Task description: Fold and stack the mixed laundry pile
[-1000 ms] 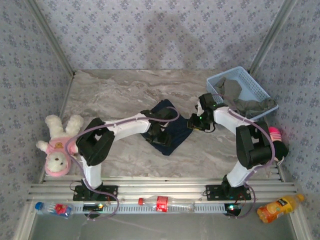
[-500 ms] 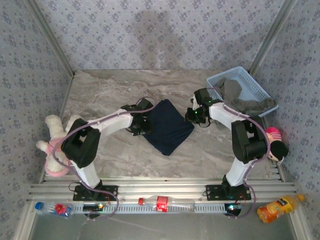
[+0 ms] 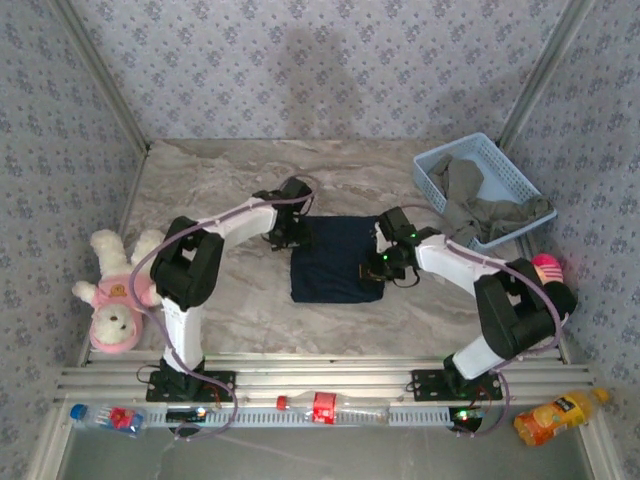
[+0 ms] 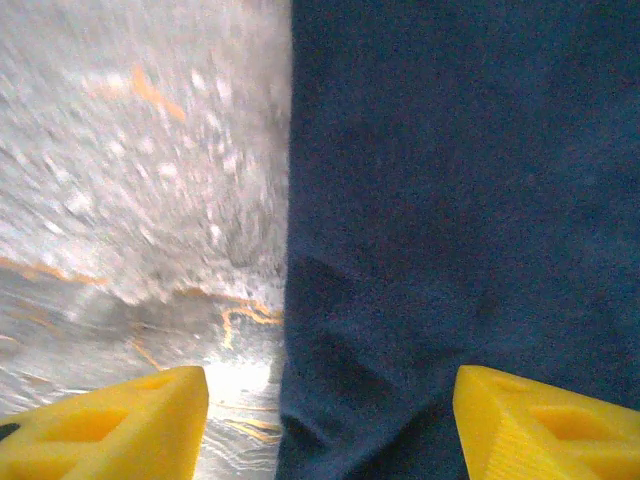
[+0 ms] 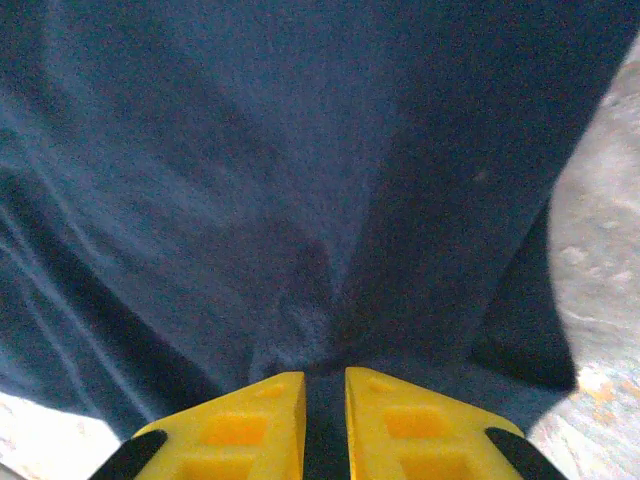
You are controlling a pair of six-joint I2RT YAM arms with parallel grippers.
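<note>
Currently the folded navy T-shirt (image 3: pixel 335 262) lies on the tabletop (image 3: pixel 230 180) left of the basket (image 3: pixel 452 147), which holds the grey-olive garment (image 3: pixel 480 205). The right tool (image 5: pixel 325 385) is clenched on its edge; the left tool (image 4: pixel 328 388) hangs released. Best pull gently, keeping folds square.

The dark navy cloth T-shirt (image 3: pixel 335 260) lies folded in the middle of the grey marbled counter (image 3: pixel 230 180). The left claw (image 3: pixel 292 234) is at its far left corner and the right claw (image 3: pixel 376 267) at its right edge. The grey-olive cloth garment (image 3: pixel 478 205) lies in the light blue plastic basket (image 3: pixel 522 173) at the far right, spilling over the near rim. The white plush toy (image 3: pixel 115 290) lies at the counter's left edge.
</note>
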